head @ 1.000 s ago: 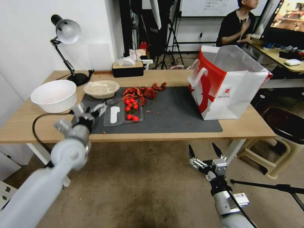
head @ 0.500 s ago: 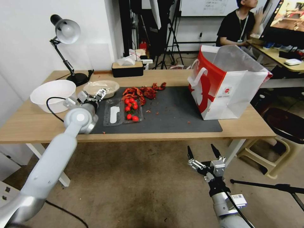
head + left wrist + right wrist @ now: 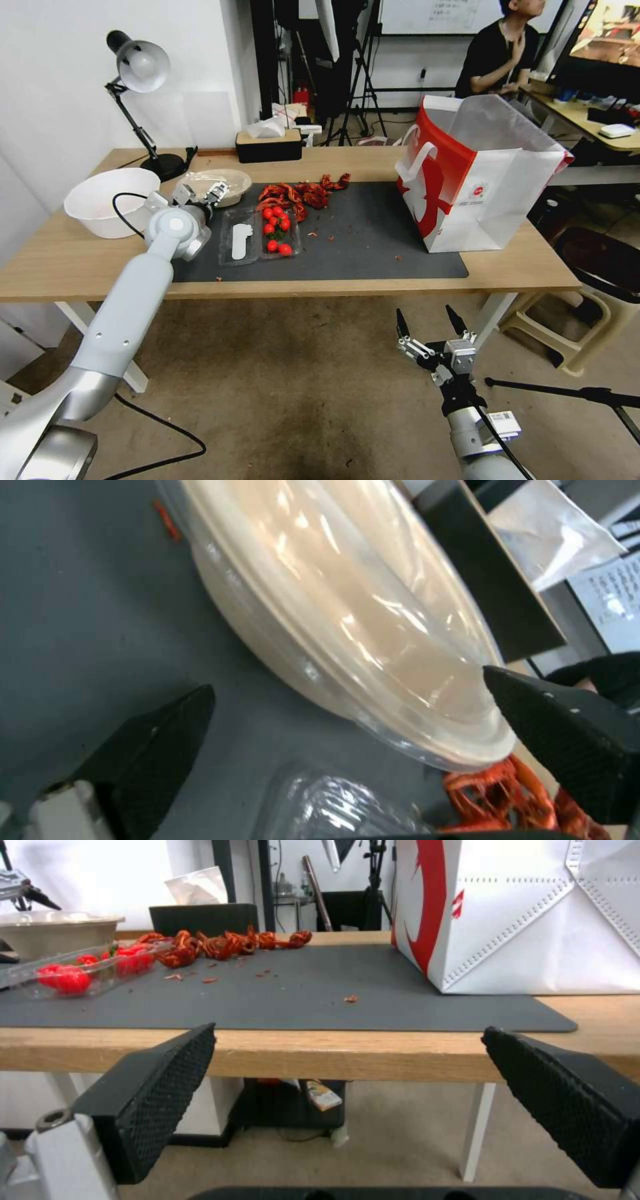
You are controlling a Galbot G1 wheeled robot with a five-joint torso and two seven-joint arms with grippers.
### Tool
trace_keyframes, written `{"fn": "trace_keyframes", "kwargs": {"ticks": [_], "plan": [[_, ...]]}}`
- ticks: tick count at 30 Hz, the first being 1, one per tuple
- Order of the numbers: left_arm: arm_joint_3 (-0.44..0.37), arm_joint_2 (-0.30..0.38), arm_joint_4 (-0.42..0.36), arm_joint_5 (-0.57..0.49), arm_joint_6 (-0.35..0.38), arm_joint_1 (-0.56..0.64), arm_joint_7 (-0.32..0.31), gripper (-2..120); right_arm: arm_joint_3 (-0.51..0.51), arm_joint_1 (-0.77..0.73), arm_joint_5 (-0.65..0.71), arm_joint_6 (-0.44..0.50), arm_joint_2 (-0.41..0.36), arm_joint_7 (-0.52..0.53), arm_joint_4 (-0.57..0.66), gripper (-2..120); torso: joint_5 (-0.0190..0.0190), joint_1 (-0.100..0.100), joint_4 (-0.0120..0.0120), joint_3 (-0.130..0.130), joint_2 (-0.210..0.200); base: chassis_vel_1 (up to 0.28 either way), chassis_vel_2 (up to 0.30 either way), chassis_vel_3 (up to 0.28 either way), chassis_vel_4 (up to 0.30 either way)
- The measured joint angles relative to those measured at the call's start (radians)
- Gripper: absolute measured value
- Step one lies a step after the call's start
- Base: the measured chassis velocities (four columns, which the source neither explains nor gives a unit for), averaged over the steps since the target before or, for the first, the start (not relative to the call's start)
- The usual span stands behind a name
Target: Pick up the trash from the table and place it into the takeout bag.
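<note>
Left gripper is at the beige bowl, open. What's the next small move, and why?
Probably ease the left gripper forward until the bowl's rim sits between its fingers, then close. The jaws stand open with the rim just ahead, nothing held. The right gripper is open in front of the table.

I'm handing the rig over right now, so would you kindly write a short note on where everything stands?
Left pincer: open, at the near rim of the shallow beige film-covered bowl, one finger on each side of the rim, nothing gripped.
Right pincer: open, empty, parked low in front of the light-wood table.
On the dark grey mat: the bowl at the back left, a clear plastic tray of cherry tomatoes, red crayfish shells.
Red-and-white paper takeout bag: upright, open, at the mat's right end.
Done: nothing visibly bagged. Left: everything.
</note>
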Motion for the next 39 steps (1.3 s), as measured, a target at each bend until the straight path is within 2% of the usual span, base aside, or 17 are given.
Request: {"fn": "trace_keyframes", "kwargs": {"ticks": [2,5,6,8,9,12,13,19,21,22,24,25,26,28,39], "plan": [[-0.001,-0.002,0.006,0.001,-0.003,-0.002,0.003,97,0.0,0.0,0.0,0.0,0.0,0.0,0.0,100,0.0001,0.0,-0.0001,0.0,0.0,0.0,0.0,0.0,0.0],[-0.007,-0.008,0.008,0.0,-0.018,0.002,0.017,83,-0.001,0.002,0.0,0.001,0.0,0.0,-0.001,100,0.0006,0.0,-0.0002,0.0,0.0,0.0,0.0,0.0,0.0],[-0.007,-0.008,0.008,0.0,-0.018,0.002,0.017,83,-0.001,0.002,0.0,0.001,0.0,0.0,-0.001,100,0.0006,0.0,-0.0002,0.0,0.0,0.0,0.0,0.0,0.0],[-0.011,-0.015,-0.008,-0.003,-0.03,0.02,0.022,72,-0.006,0.004,-0.002,0.001,0.001,0.0,-0.003,100,0.0005,0.0,0.0,0.0,0.0,0.0,0.0,0.0,0.0],[-0.011,-0.015,-0.008,-0.003,-0.03,0.02,0.022,72,-0.006,0.004,-0.002,0.001,0.001,0.0,-0.003,100,0.0005,0.0,0.0,0.0,0.0,0.0,0.0,0.0,0.0],[-0.014,-0.022,-0.019,-0.002,-0.043,0.038,0.023,61,-0.009,0.006,-0.005,0.001,0.003,0.0,-0.005,100,-0.0008,0.0,0.0,0.0,0.0,0.0,0.0,0.0,0.0],[-0.016,-0.023,-0.021,-0.002,-0.049,0.041,0.028,53,-0.011,0.006,-0.006,0.001,0.003,0.0,-0.005,100,0.0,0.0,0.0002,0.0,0.0,0.0,0.0,0.0,0.0],[-0.018,-0.024,-0.023,-0.001,-0.063,0.051,0.048,39,-0.012,0.005,-0.009,0.0,0.002,-0.001,-0.005,100,-0.0001,0.0,0.0,0.0,0.0,0.0,0.0,0.0,0.0],[-0.019,-0.023,-0.024,-0.002,-0.066,0.051,0.051,27,-0.012,0.003,-0.01,0.0,0.002,-0.001,-0.005,100,0.0,0.0,0.0001,0.0,0.0,0.0,0.0,0.0,0.0],[-0.019,-0.023,-0.024,-0.002,-0.066,0.051,0.051,27,-0.012,0.003,-0.01,0.0,0.002,-0.001,-0.005,100,0.0,0.0,0.0001,0.0,0.0,0.0,0.0,0.0,0.0],[-0.019,-0.022,-0.024,-0.002,-0.07,0.052,0.053,18,-0.012,0.002,-0.011,0.0,0.002,-0.001,-0.005,100,0.0001,0.0,0.0001,0.0,0.0,0.0,0.0,0.0,0.0],[-0.019,-0.021,-0.024,-0.002,-0.079,0.052,0.057,10,-0.012,-0.001,-0.013,0.0,0.002,-0.002,-0.005,100,0.0,0.0,0.0001,0.0,0.0,0.0,0.0,0.0,0.0],[-0.019,-0.021,-0.024,-0.002,-0.079,0.052,0.057,10,-0.012,-0.001,-0.013,0.0,0.002,-0.002,-0.005,100,0.0,0.0,0.0001,0.0,0.0,0.0,0.0,0.0,0.0],[-0.019,-0.02,-0.024,-0.001,-0.093,0.051,0.064,1,-0.012,-0.004,-0.015,0.001,0.002,-0.003,-0.005,100,0.0001,0.0,0.0,0.0,0.0,0.0,0.0,0.0,0.0],[-0.02,-0.017,-0.044,0.023,-0.149,0.069,0.136,0,-0.012,-0.015,-0.024,0.008,0.002,-0.012,-0.003,100,0.0001,0.0,0.0,0.0,0.0,0.0,0.0,0.0,0.0]]}}
